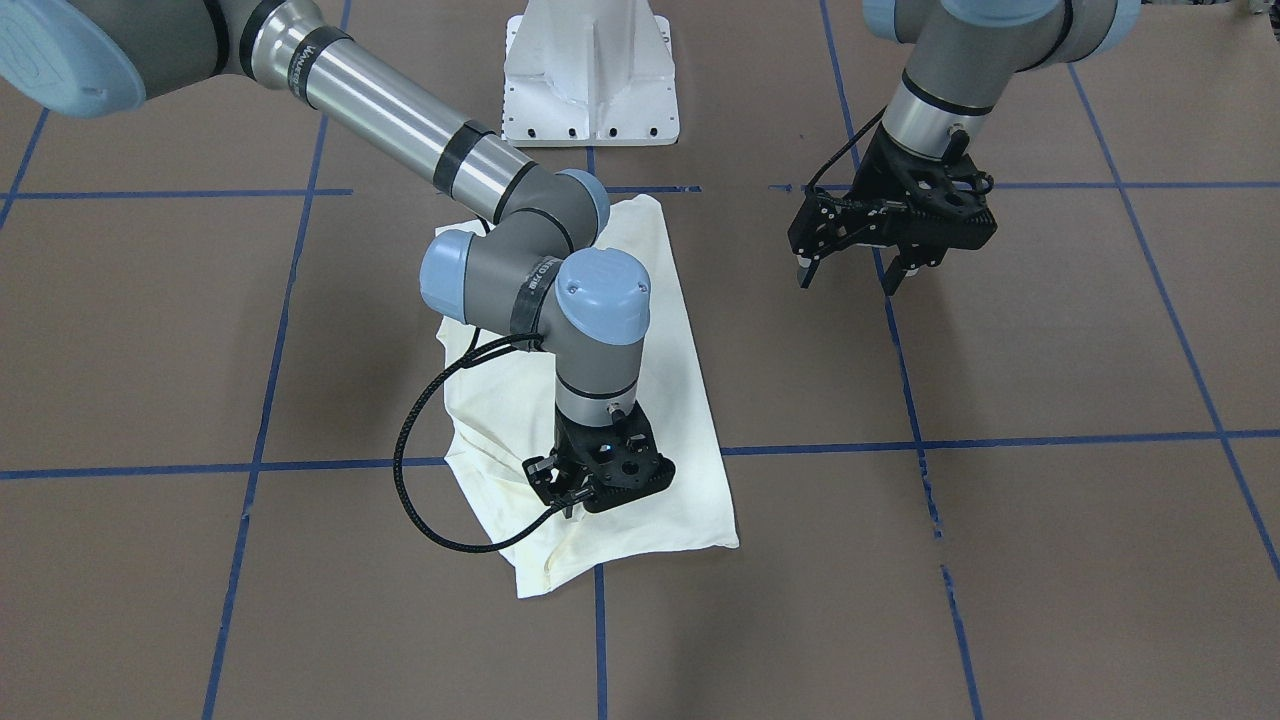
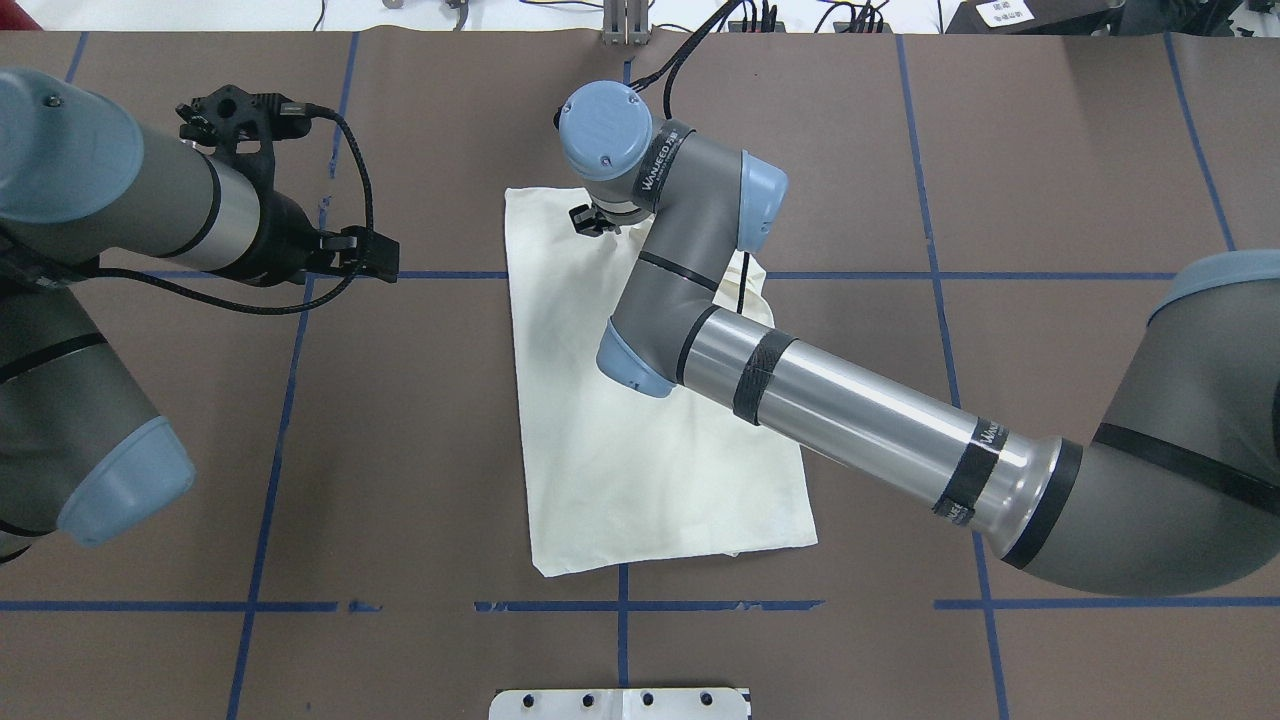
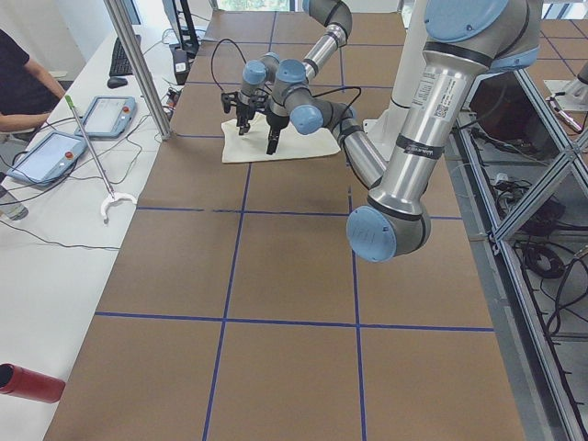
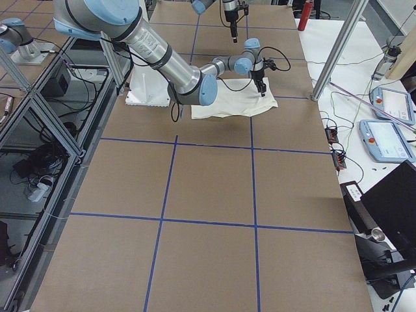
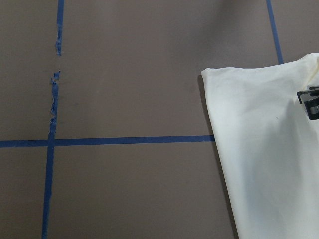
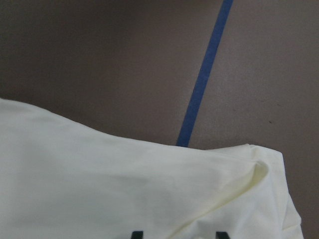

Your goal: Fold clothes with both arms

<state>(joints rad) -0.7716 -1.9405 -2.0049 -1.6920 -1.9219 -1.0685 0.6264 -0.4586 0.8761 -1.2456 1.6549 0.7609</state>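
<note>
Shirt (image 1: 690, 420): folded into a long cream strip on the table (image 1: 1000, 550). One end is near the pedestal (image 1: 590, 80) and the strip runs straight out from it, plain side up.
Right gripper (image 6: 177, 234): lowered over the strip's end farthest from the pedestal, fingertips apart, nothing clamped. I judge I am placed here to take that end and fold it back toward the pedestal.
Left gripper (image 1: 848, 280): raised over bare table, out to the pedestal's side and clear of the shirt. Its fingers are spread and empty, and I judge it is kept out of the way.
Hidden: no print or sleeves show. My right arm covers the rumpled long edge from overhead. Only my right fingertips show, so I cannot tell whether they touch the cloth.
</note>
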